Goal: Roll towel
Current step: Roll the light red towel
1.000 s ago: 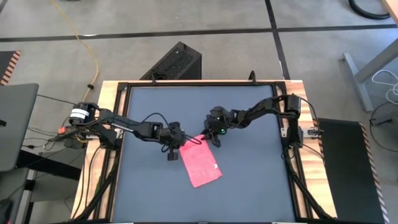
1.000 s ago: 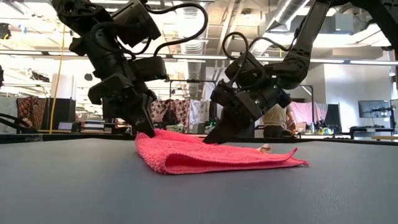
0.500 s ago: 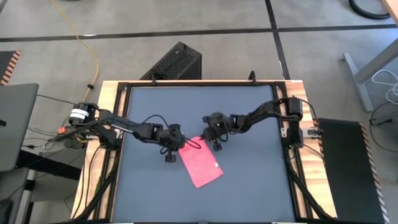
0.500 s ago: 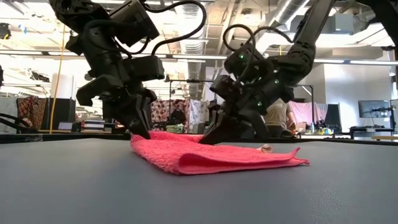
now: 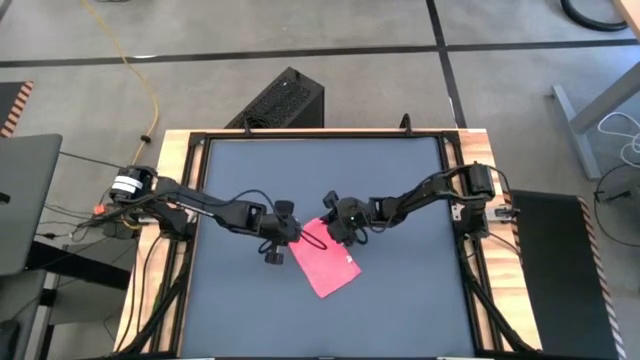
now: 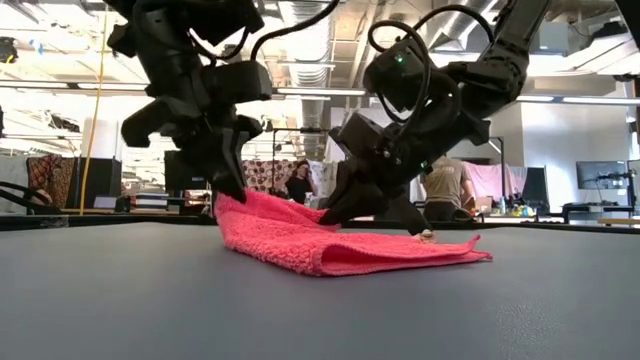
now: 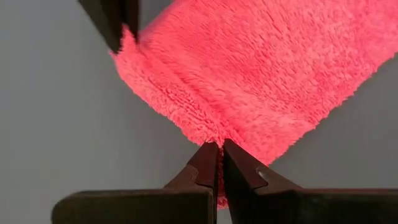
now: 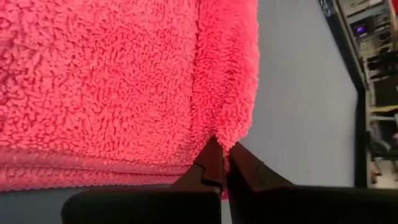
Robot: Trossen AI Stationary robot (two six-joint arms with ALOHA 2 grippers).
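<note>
table [image 5: 400, 290]: dark top under both arms, reaching well past either gripper; its smooth face could let the cloth slide along instead of turning over on itself.
towel [image 5: 328, 260]: pinkish-red cloth lying folded between the two grippers, its far edge lifted off the top, the rest trailing away flat in front of them.
left gripper [image 7: 219, 149]: clenched on one corner of the towel's raised edge, only a thin bite of pile between the tips.
right gripper [image 8: 222, 151]: clenched on the other corner of that edge, again right at the hem.
risk, slip: either shallow pinch may pull free once the edge is carried over.
risk, skew: if one gripper leads, the roll would likely come out cone-shaped.
risk, slack: a sagging edge between the grippers may fold flat, not curl.
</note>
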